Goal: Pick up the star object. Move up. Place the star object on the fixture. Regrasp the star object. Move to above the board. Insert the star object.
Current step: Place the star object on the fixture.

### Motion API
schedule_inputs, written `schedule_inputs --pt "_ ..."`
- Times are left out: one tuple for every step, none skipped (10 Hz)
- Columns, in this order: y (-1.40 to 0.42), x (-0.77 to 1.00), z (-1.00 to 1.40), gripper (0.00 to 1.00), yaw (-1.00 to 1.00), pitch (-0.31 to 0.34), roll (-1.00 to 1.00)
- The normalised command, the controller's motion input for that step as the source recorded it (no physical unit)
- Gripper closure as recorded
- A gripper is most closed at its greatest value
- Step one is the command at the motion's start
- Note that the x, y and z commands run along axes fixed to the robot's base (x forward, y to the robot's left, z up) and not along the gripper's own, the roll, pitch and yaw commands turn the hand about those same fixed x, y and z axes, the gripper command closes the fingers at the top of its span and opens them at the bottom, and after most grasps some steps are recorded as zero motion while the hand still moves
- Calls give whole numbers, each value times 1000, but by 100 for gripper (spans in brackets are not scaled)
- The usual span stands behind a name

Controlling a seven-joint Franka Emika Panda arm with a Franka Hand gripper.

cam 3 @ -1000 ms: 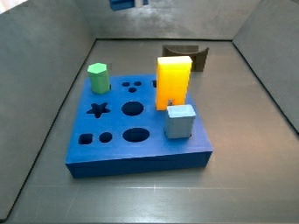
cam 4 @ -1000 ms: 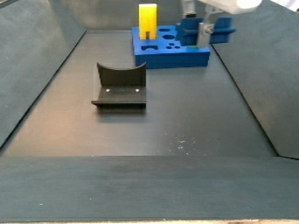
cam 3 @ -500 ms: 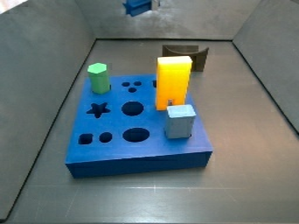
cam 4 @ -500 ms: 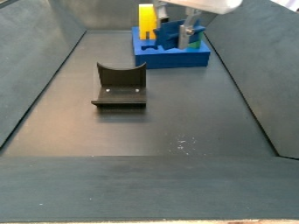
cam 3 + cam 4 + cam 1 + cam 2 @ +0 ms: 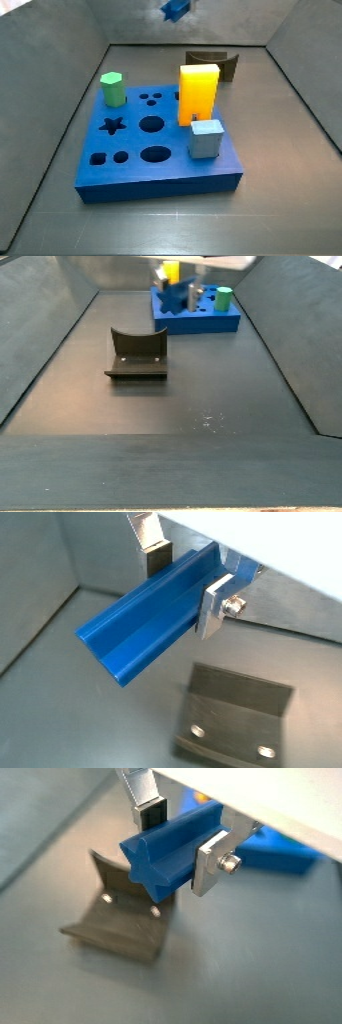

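Status: pick + lift done. Gripper [image 5: 185, 574] clamped on star object [image 5: 144, 615], high above floor, fixture [image 5: 237, 716] at approx. 5 o'clock below. Remaining: place on fixture, regrasp, move over board [image 5: 158, 152], insert.

Legible text, labels, brands, numbers, signs: we find none. We read nothing on the star object [image 5: 147, 622] held between the fingers of the gripper [image 5: 187, 574], raised above the floor, on the board [image 5: 158, 160], or on the fixture [image 5: 135, 354].
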Motion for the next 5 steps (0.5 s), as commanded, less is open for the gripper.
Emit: schedule_inputs --pt "10 1000 206 100 972 53 -1000" --pt "12 1000 128 100 930 96 -1000" --pt "23 908 69 100 864 177 -1000" --pt "31 844 45 100 805 252 -1000" --pt "33 786 19 100 736 338 -1000"
